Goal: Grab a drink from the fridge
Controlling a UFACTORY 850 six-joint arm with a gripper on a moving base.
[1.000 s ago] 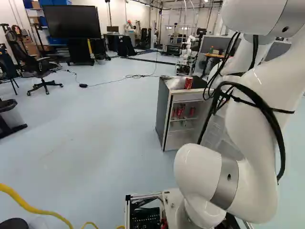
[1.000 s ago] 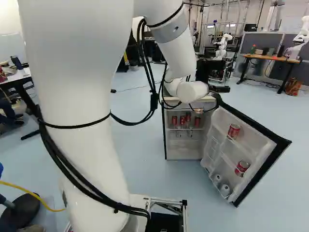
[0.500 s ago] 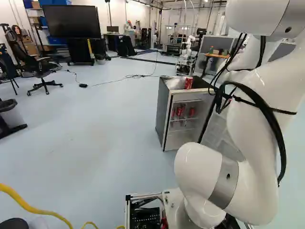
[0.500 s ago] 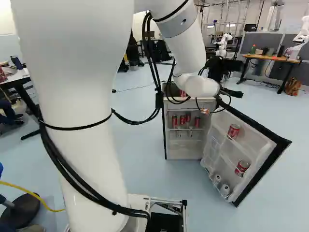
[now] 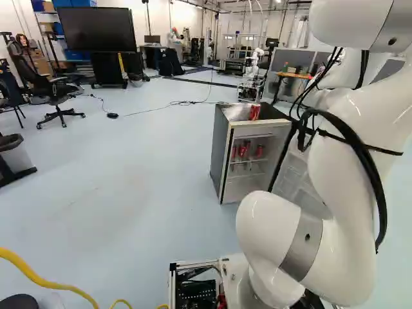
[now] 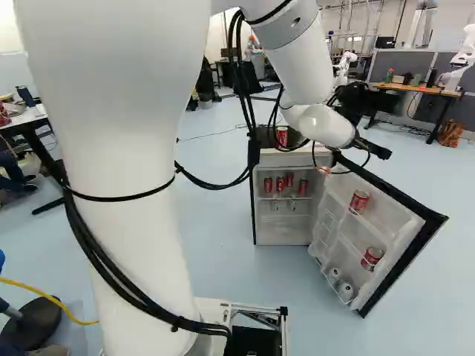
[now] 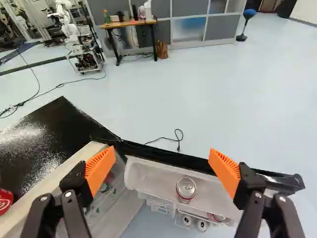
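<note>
Drink can (image 7: 186, 188) is standing upright in the top shelf (image 7: 148, 173) of the open fridge door (image 6: 393, 215). It is looking like the one to go for, but I can't be sure. More door cans (image 7: 202, 225) are sitting lower down.

Going out from the can, the jaws are waiting up above it, apart from it, and pointing ahead and down at a slant. The can is lying ahead and below, and in the wrist view it is showing between the two orange pads (image 7: 100, 168), closer to the one away from the fridge box (image 5: 220, 154). Its long way is running up and down, so the jaws are needing to go down and a bit over, with one pad going on each side.

The jaws are standing wide open, holding nothing and touching nothing that I can see.

Red cans (image 6: 280, 185) are standing inside the box, and a lone can (image 6: 282, 136) is resting on top. Only one arm (image 5: 347, 225) is doing this job.
</note>
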